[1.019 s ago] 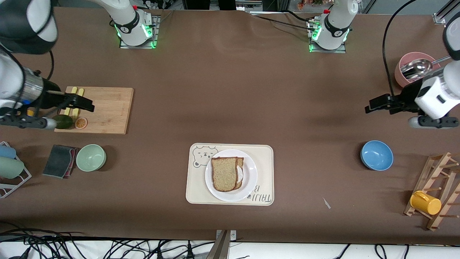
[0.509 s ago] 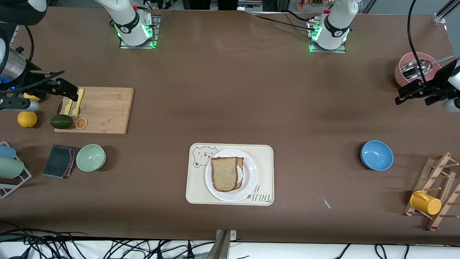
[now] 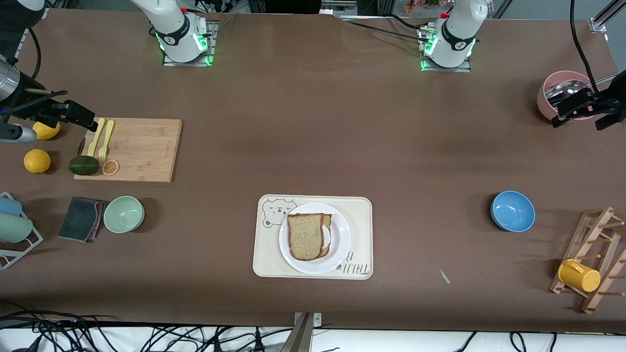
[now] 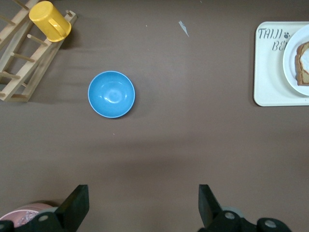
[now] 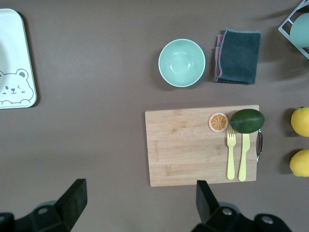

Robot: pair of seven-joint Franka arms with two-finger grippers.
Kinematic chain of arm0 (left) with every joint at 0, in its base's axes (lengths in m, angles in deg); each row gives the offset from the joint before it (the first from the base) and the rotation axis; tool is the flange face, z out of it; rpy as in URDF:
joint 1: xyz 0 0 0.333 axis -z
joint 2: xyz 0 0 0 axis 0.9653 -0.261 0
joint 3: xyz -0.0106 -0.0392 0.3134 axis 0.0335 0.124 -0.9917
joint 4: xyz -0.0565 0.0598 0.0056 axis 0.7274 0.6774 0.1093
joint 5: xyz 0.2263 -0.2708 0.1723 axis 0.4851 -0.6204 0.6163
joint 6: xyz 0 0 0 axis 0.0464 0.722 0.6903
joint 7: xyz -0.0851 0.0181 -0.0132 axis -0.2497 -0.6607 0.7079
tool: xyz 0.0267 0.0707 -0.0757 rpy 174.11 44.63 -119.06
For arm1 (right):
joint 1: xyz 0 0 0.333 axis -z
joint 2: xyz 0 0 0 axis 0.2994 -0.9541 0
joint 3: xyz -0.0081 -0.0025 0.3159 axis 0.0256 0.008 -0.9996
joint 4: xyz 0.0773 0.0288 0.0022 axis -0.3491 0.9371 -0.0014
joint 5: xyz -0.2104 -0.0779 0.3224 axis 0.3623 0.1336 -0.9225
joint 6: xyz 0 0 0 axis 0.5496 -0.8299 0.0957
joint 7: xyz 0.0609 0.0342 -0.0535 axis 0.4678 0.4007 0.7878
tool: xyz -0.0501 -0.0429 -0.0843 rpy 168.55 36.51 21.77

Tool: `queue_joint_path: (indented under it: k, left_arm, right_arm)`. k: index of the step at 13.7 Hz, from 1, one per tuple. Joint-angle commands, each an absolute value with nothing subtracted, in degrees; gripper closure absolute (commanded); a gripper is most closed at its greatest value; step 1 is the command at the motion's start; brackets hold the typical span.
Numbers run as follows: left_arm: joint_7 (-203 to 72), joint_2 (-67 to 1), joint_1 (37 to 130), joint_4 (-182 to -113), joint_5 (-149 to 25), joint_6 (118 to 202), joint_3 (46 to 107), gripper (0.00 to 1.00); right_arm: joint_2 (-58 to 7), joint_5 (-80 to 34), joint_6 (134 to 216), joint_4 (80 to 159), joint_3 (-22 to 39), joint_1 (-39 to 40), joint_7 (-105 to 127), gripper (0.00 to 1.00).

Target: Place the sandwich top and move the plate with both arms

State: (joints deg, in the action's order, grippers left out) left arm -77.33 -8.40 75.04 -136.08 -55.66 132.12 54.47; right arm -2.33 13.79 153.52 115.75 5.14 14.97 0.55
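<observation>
The speckled light-brown bread slice (image 3: 305, 236) caps the sandwich on the glossy round white plate (image 3: 341, 252), centred on the cream bear tray (image 3: 268, 254); the left gripper (image 4: 142, 205) at three o'clock and the right gripper (image 5: 140, 203) at nine both hang spread and empty, apparently parked clear.

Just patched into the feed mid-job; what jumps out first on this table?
The sandwich top already lies on the egg slice on the white plate, which sits on the cream bear tray at mid-table. Both arms are pulled wide and empty: the left gripper, open, over the pink bowl at its end of the table, the right gripper, open, by the cutting board at its end.
</observation>
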Motion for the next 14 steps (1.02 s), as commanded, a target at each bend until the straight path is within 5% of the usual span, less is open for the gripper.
queue_joint_path:
  k: [1,14]
  left_arm:
    - [-78.60,-8.96,77.68,-134.54,-50.54,130.10,53.91,0.00]
    - [-79.92,-10.46,77.69,-134.28,-53.49,130.80,53.91,0.00]
  right_arm:
    - [0.74,12.82,154.77,118.56,1.26,18.56,0.37,0.00]
    - [0.48,13.78,154.68,118.03,1.43,16.72,0.37,0.00]
